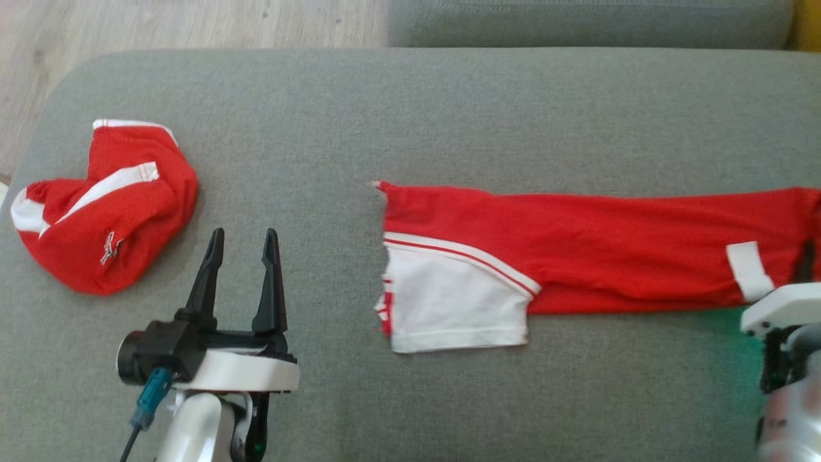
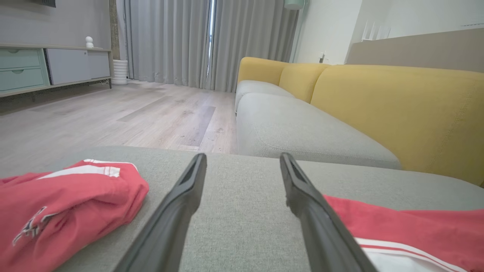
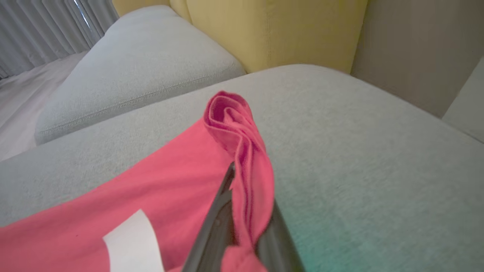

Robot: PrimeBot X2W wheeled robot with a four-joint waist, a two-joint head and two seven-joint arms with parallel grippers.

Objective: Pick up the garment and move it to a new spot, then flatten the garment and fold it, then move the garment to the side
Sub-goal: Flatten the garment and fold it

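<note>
The garment (image 1: 577,244), red with white panels and stripes, lies stretched in a long band across the grey cushion (image 1: 449,115). My right gripper (image 1: 809,247) sits at its right end. In the right wrist view that gripper (image 3: 245,189) is shut on a bunched, rolled fold of the red cloth (image 3: 170,181), lifted slightly off the cushion. My left gripper (image 1: 244,232) stands open with nothing between its fingers, over bare cushion to the left of the garment's white end. In the left wrist view the left gripper (image 2: 242,156) has the garment (image 2: 416,230) at its lower right.
A second red and white garment (image 1: 109,212) lies crumpled at the cushion's left end, left of my left gripper (image 2: 56,211). Another grey seat (image 1: 577,22) lies beyond, with a yellow sofa back (image 2: 397,102). Wooden floor (image 1: 160,22) lies past the cushion's far left edge.
</note>
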